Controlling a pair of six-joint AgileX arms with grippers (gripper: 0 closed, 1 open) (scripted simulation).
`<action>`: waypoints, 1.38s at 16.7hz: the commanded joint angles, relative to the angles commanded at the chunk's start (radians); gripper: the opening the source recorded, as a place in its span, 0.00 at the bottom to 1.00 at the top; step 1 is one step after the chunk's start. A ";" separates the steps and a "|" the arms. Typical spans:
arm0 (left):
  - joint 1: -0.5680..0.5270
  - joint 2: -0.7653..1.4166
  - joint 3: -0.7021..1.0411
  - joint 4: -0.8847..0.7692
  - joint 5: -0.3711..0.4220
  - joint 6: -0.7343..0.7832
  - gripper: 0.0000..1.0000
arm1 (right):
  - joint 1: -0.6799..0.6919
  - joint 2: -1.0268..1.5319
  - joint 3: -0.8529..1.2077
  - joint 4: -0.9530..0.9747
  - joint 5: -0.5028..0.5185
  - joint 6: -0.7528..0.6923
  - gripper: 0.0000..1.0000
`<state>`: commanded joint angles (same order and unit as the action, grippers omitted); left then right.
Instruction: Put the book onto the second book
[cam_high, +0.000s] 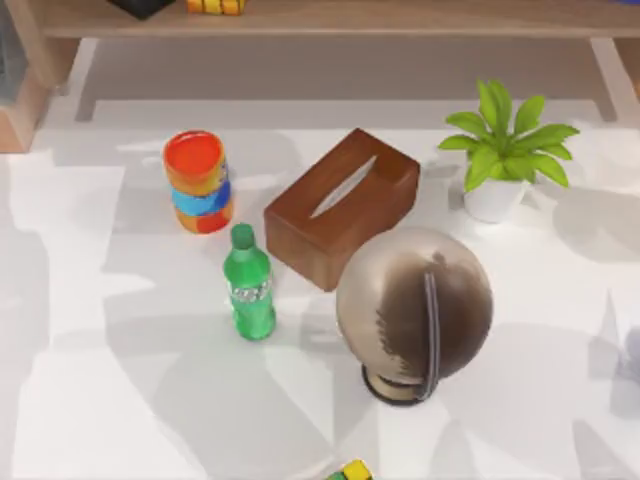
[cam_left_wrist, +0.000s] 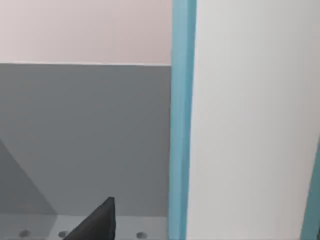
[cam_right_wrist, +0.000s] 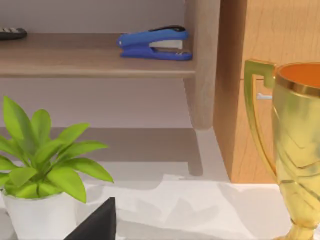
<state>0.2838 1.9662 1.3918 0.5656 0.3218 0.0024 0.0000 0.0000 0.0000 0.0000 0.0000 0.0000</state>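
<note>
Only one of the two books is in view. A dark part of my left gripper (cam_left_wrist: 95, 225) pokes into the left wrist view, facing a grey wall and the upright teal book. A dark part of my right gripper (cam_right_wrist: 97, 222) shows in the right wrist view, between a potted plant (cam_right_wrist: 45, 165) and a gold trophy (cam_right_wrist: 295, 150).
On the white table stand a brown tissue box (cam_high: 342, 205), a green bottle (cam_high: 250, 285), a globe (cam_high: 415, 310), a stack of coloured cups (cam_high: 200, 182) and the potted plant (cam_high: 505, 150). A wooden shelf (cam_high: 330, 18) runs along the back, with a blue stapler (cam_right_wrist: 152, 44).
</note>
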 joint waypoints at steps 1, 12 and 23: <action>-0.006 0.005 0.019 -0.013 -0.006 0.000 1.00 | 0.000 0.000 0.000 0.000 0.000 0.000 1.00; 0.006 0.100 0.098 0.002 0.009 -0.001 0.92 | 0.000 0.000 0.000 0.000 0.000 0.000 1.00; 0.006 0.100 0.098 0.002 0.009 -0.001 0.10 | 0.000 0.000 0.000 0.000 0.000 0.000 1.00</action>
<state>0.2901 2.0666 1.4898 0.5679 0.3307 0.0013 0.0000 0.0000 0.0000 0.0000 0.0000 0.0000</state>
